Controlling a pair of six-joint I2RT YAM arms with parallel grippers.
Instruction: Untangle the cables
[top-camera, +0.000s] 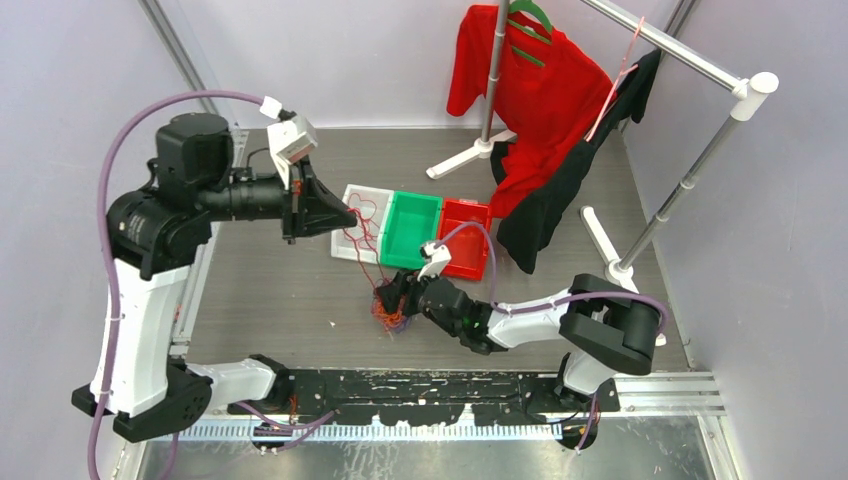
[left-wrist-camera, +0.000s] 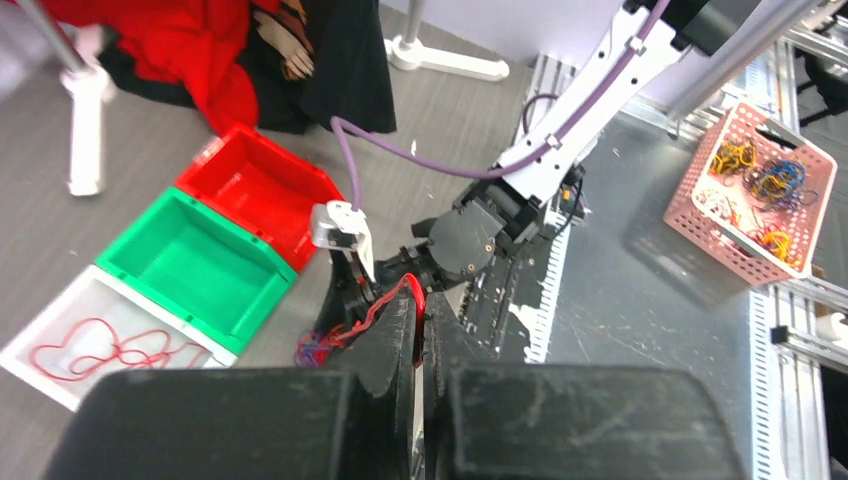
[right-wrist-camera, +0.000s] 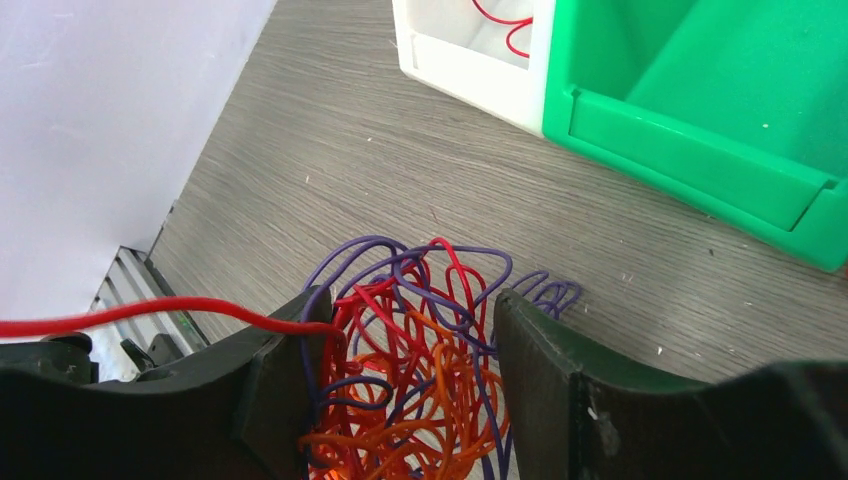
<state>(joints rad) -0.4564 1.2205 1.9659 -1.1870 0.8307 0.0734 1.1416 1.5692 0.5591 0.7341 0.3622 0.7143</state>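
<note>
The cables (top-camera: 388, 315) are a fist-sized tangle of red, orange and purple wire loops on the grey table. My right gripper (top-camera: 392, 298) is low over the tangle. In the right wrist view its fingers (right-wrist-camera: 270, 390) stand on both sides of the tangle (right-wrist-camera: 410, 380) and press on it. My left gripper (top-camera: 345, 218) is raised above the white bin (top-camera: 350, 192). It is shut on one red cable (left-wrist-camera: 385, 305) that runs taut down to the tangle (left-wrist-camera: 315, 348). That strand also crosses the right wrist view (right-wrist-camera: 150, 312).
The white bin holds loose red cable loops (top-camera: 362, 212). A green bin (top-camera: 410, 197) and a red bin (top-camera: 465, 205) stand right of it. A clothes rack with red and black garments (top-camera: 540, 100) stands behind. A pink basket (left-wrist-camera: 750, 190) of cables sits beyond the table edge.
</note>
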